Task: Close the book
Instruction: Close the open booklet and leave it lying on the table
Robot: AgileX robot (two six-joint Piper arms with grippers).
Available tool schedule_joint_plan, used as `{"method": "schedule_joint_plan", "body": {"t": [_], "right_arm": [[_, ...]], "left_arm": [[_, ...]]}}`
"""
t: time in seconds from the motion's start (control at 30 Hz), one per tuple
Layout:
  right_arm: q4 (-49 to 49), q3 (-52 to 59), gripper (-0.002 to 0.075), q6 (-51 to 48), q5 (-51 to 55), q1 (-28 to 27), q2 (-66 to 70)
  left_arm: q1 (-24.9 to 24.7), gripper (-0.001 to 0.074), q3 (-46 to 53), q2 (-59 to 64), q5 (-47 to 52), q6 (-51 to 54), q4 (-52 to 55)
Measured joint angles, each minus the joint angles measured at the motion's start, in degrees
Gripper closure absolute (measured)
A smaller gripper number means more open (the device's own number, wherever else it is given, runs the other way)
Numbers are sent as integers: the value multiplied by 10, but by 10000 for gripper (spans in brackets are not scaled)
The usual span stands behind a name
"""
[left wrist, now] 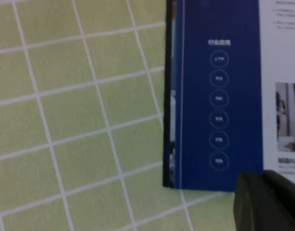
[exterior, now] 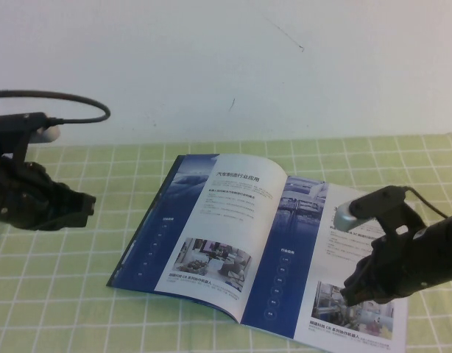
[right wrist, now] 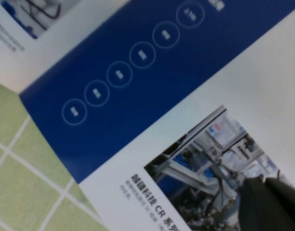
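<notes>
The brochure (exterior: 226, 220) lies wide open on the green checked cloth (exterior: 79, 294), centre-right; closing is not yet begun. The right gripper (exterior: 352, 293) sits over its right page, the left gripper (exterior: 82, 209) off its left edge, apart; I cannot tell either one's grip. Nothing else crowds the pages

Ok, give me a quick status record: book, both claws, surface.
book: open, face up on the cloth, a middle page arched up
left claw: left of the book, over the cloth, clear of the pages
right claw: over the book's right side, near its front edge
cloth: green with a white grid
task: book not yet closed
</notes>
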Motion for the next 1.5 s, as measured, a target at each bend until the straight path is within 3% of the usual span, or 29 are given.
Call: {"method": "schedule_joint_plan", "body": {"t": [0.2,0.53,0.67,0.87,1.17,1.5], "right_arm": [[1,0,729,9,-26,3,38],[5,-4,729,11,-31,3,74],[5,-9,729,11,-25,3,81],[10,-11,729,11,-24,3,82],[12,-11,729,12,-27,3,82],[15,-11,729,12,-29,3,82]], "left_arm": [[-7,739,-81,106,3,0,20],[-86,739,-160,251,-29,-13,112],[-99,739,-183,294,-53,-72,171],[-100,739,-199,330,-84,-152,227],[-131,738,-209,343,-77,-163,244],[-217,739,-210,344,-69,-167,245]]}}
